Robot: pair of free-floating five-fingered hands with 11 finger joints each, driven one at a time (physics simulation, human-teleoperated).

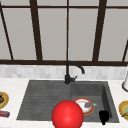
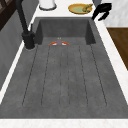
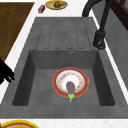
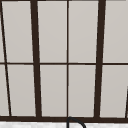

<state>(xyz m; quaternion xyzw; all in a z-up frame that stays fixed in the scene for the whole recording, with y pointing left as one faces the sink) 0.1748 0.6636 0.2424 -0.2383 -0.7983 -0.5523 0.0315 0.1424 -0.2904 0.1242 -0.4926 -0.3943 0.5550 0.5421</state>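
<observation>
My right hand (image 1: 103, 117) hovers over the front right corner of the sink basin (image 1: 106, 96), fingers relaxed and holding nothing. The left side view has that hand (image 2: 101, 11) above the front rim, and in the right side view the hand (image 3: 5, 72) is at the picture's left edge. In the basin lies a red-rimmed plate (image 3: 58, 86) with a small purple eggplant (image 3: 70, 87) on it; the plate (image 1: 79, 101) and eggplant (image 1: 88, 104) sit just left of the hand. A big red ball (image 1: 67, 115) covers the plate's left part.
A black faucet (image 1: 68, 75) stands behind the sink, with a ribbed drainboard (image 2: 65, 75) on the left. On the left counter are a plate of food (image 3: 56, 4) and a small red item (image 3: 41, 9). The right counter holds a yellow plate (image 2: 80, 8) and a white vessel (image 2: 47, 3).
</observation>
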